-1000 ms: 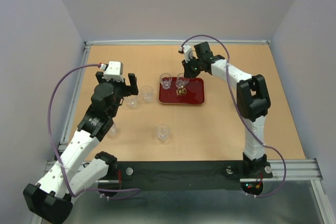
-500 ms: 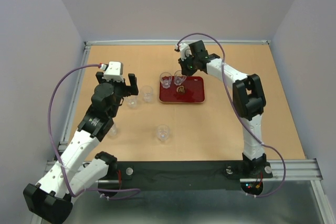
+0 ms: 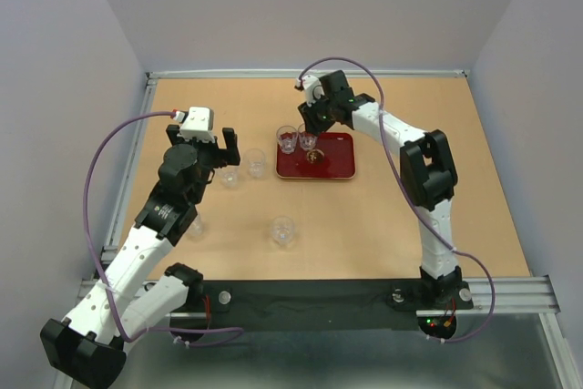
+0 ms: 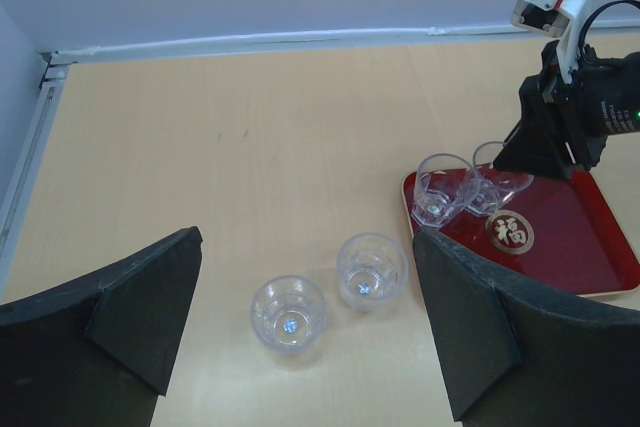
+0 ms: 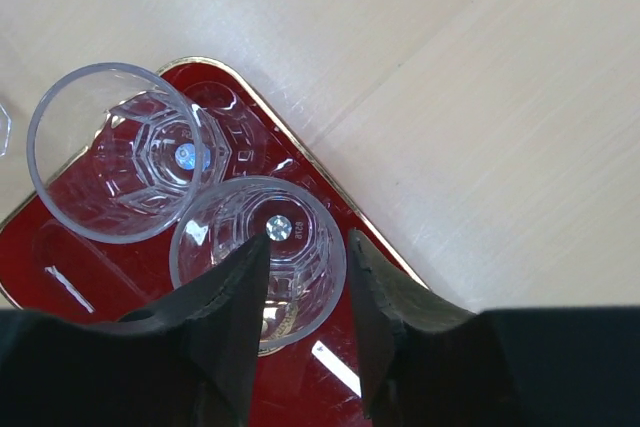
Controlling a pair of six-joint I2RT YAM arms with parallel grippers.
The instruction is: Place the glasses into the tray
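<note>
The dark red tray (image 3: 335, 163) lies on the table behind centre and also shows in the left wrist view (image 4: 570, 247) and the right wrist view (image 5: 40, 247). Two clear glasses stand close together at its left end, one free (image 3: 288, 140) and one tilted (image 3: 308, 138). My right gripper (image 3: 312, 125) is letting go of the tilted glass (image 5: 290, 209), one finger inside and one outside. The free glass (image 5: 115, 152) touches it. My left gripper (image 3: 214, 148) is wide open and empty above two glasses (image 4: 288, 312) (image 4: 372, 269) on the table.
Two more glasses stand on the table near the front, one in the middle (image 3: 284, 230) and one beside the left arm (image 3: 193, 225). Grey walls close the table at the back and both sides.
My right gripper has moved left along the tray's back edge, and the glass in it has slid left until it leans by the other glass. The left arm has not moved.
</note>
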